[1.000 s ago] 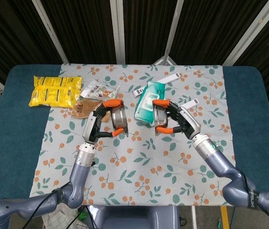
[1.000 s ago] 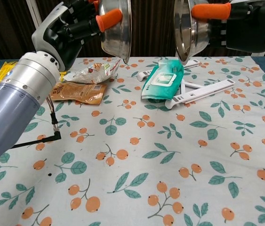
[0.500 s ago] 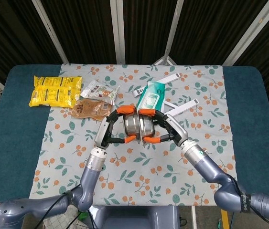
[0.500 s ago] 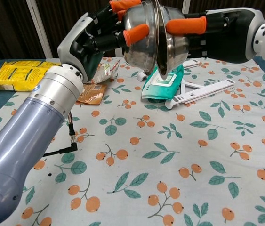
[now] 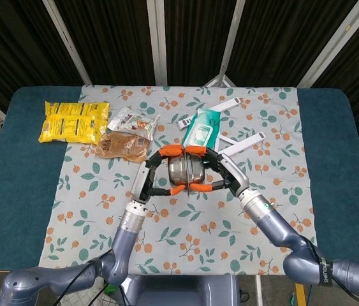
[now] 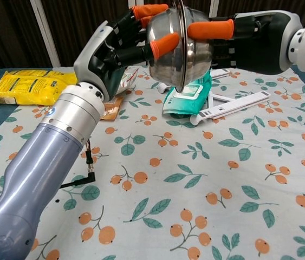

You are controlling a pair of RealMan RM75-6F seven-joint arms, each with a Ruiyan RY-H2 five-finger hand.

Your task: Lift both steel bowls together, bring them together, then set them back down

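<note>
Steel bowls (image 6: 176, 46) pressed rim-to-rim, aloft — no legible labels on packets (image 5: 74, 120).

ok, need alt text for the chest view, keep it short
Two robot hands hold two steel bowls pressed rim to rim in the air above a floral tablecloth, the left hand and the right hand each gripping one bowl with orange-tipped fingers. Behind them on the cloth lie a green wipes pack, white plastic strips and a yellow snack bag.
</note>
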